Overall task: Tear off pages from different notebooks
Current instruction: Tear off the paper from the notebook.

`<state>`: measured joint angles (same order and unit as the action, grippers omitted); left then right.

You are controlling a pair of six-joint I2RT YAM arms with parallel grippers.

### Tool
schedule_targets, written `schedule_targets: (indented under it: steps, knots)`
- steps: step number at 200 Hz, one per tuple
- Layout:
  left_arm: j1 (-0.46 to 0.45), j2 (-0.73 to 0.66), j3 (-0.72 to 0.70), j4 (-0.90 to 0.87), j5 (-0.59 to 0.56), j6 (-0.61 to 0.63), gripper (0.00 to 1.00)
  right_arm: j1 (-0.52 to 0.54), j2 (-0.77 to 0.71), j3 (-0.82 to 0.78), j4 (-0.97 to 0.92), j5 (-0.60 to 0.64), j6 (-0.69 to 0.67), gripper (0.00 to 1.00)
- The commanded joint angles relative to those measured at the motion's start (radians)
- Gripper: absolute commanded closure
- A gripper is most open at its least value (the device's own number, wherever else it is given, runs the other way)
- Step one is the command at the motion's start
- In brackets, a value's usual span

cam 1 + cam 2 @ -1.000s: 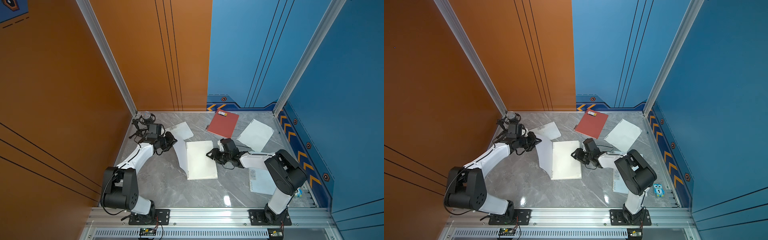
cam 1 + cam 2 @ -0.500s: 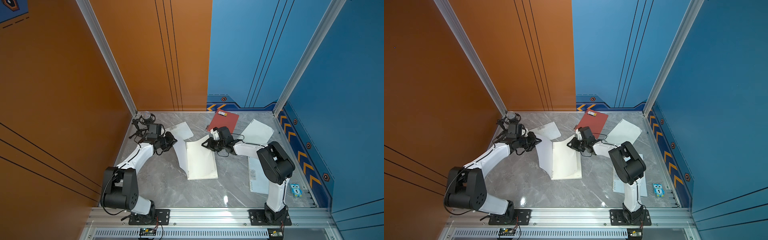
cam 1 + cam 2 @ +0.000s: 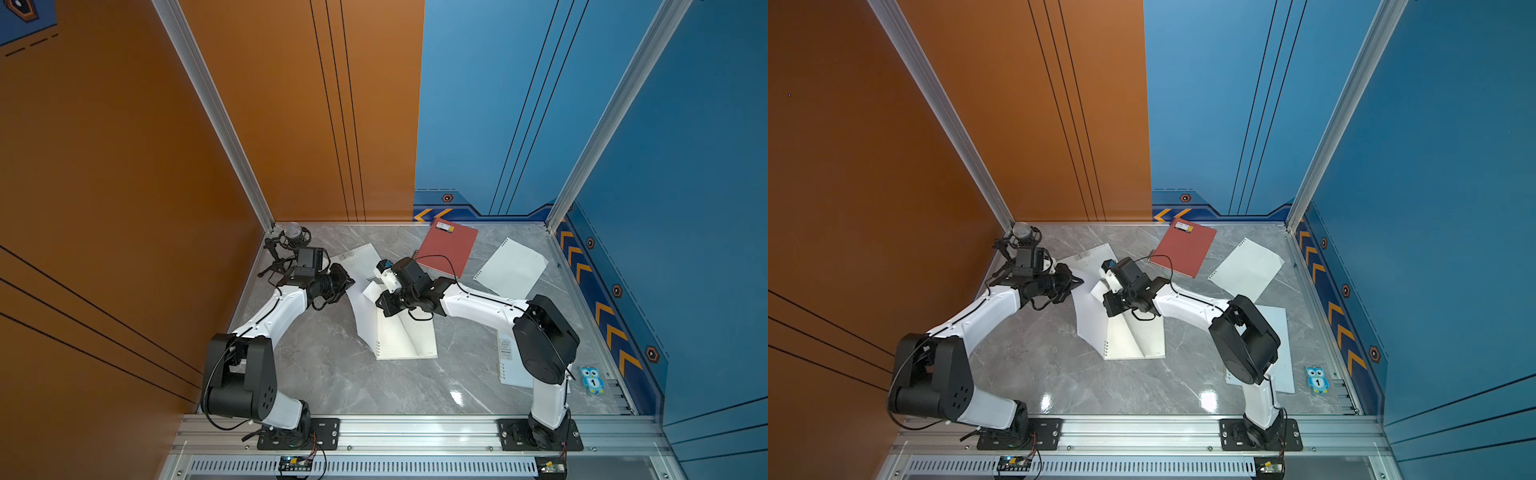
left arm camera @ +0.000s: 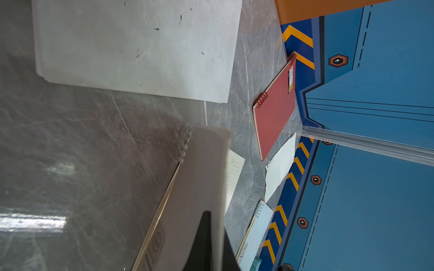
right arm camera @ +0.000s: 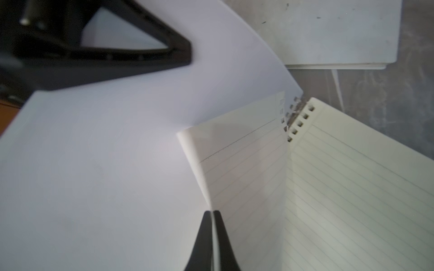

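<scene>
Grey marble table (image 3: 324,374), orange and blue walls. Open notebook (image 3: 409,343) mid-table. Left gripper (image 4: 214,223) clamped on lifted cover (image 4: 202,178), holding it back. Right gripper (image 5: 213,214) pinched shut on top page (image 5: 244,169), raised off stack, punched edge at spiral (image 5: 294,110); whether any holes are free, cannot tell. Step, by judgement: tearing this page. Next: steady pull away from spiral, cover held back. Loose page (image 3: 511,268) already beside red notebook (image 3: 446,249), far side.

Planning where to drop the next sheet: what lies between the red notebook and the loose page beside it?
Nothing: both top views show only bare grey table between the red notebook and the loose page.
</scene>
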<state>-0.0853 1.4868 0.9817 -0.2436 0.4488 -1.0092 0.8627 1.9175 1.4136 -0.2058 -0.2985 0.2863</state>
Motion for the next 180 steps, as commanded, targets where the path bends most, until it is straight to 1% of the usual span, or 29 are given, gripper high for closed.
schedule_targets:
  steps: [1,10,32,49,85,104,131,162,174,180]
  knots:
    - [0.012,-0.030,-0.017,0.003,-0.063,-0.056,1.00,0.050,-0.045,0.008,-0.080,0.103,-0.167,1.00]
    - [0.015,-0.041,-0.022,0.003,-0.087,-0.071,1.00,0.072,-0.056,0.002,-0.093,0.125,-0.186,1.00]
    - [0.030,-0.067,-0.043,0.003,-0.133,-0.102,1.00,0.093,-0.109,-0.044,-0.105,0.077,-0.183,1.00]
    - [0.053,-0.081,-0.055,0.003,-0.154,-0.111,1.00,0.106,-0.201,-0.114,-0.107,0.014,-0.174,1.00]
    - [0.090,-0.076,-0.054,0.003,-0.149,-0.096,1.00,0.111,-0.410,-0.252,-0.127,-0.144,-0.154,1.00]
    - [0.102,-0.070,-0.047,0.003,-0.141,-0.081,1.00,0.110,-0.483,-0.301,-0.144,-0.232,-0.147,1.00]
    - [0.127,-0.076,-0.051,0.003,-0.130,-0.060,1.00,0.104,-0.575,-0.346,-0.154,-0.308,-0.125,1.00]
    - [0.167,-0.102,-0.077,0.002,-0.112,-0.044,1.00,0.036,-0.717,-0.389,-0.153,-0.389,-0.109,1.00]
    - [0.184,-0.114,-0.093,0.001,-0.101,-0.039,1.00,-0.013,-0.758,-0.402,-0.144,-0.376,-0.100,1.00]
    - [0.191,-0.122,-0.101,0.001,-0.095,-0.035,1.00,-0.041,-0.772,-0.403,-0.141,-0.335,-0.090,1.00]
